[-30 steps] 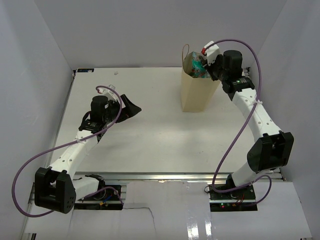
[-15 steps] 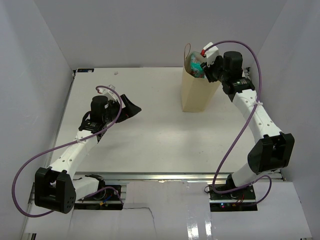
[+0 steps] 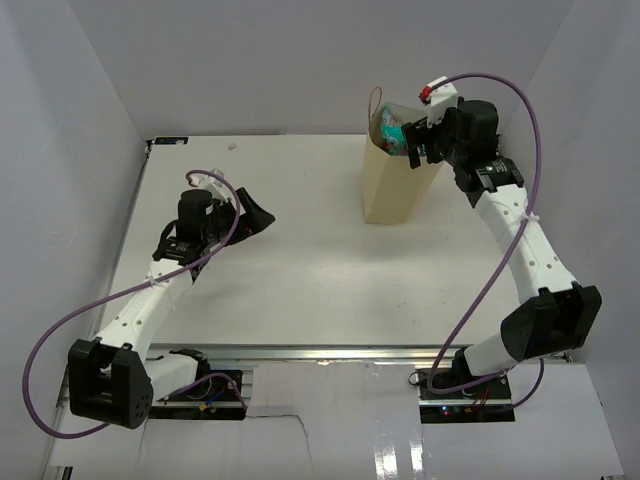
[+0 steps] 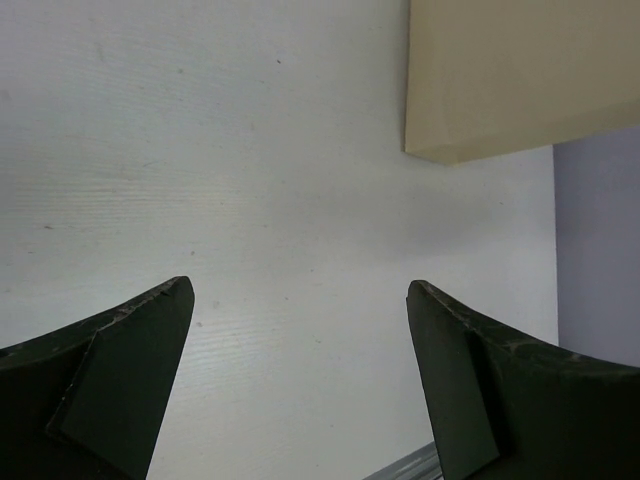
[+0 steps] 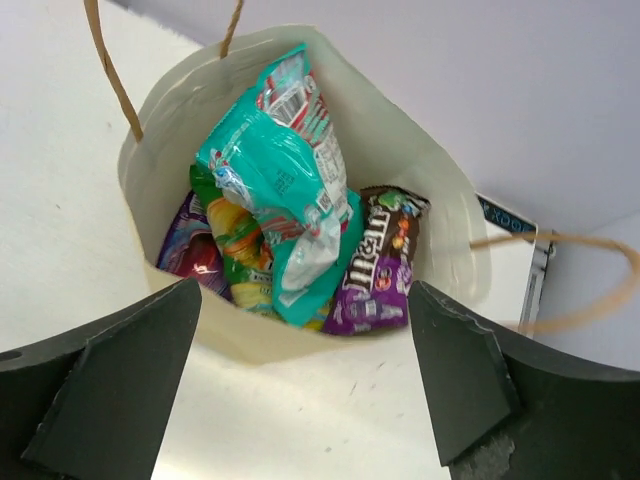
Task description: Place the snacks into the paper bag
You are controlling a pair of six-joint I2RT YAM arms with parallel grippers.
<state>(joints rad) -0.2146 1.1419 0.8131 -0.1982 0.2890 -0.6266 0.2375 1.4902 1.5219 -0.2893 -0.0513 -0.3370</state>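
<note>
The tan paper bag (image 3: 393,190) stands upright at the back right of the table. In the right wrist view its mouth (image 5: 300,345) gapes open. Inside lie several snacks: a teal-white packet (image 5: 285,190) on top, a dark purple candy packet (image 5: 382,270), a green-yellow one (image 5: 235,250) and a pink-purple one (image 5: 185,245). My right gripper (image 3: 415,145) hovers just above the bag's rim, open (image 5: 302,290), with nothing between its fingers. My left gripper (image 3: 262,215) hangs open (image 4: 300,290) well above bare table at the left, the bag's base (image 4: 510,70) ahead of it.
The white table (image 3: 300,280) is boxed in by white walls on the left, back and right. A metal rail (image 3: 330,352) runs along its near edge. The bag's thin loop handles (image 5: 110,70) stick up beside my right gripper.
My right gripper opened and let go of the teal-white packet, which now rests in the bag. It then rose slightly to the right. The left arm barely shifted.
</note>
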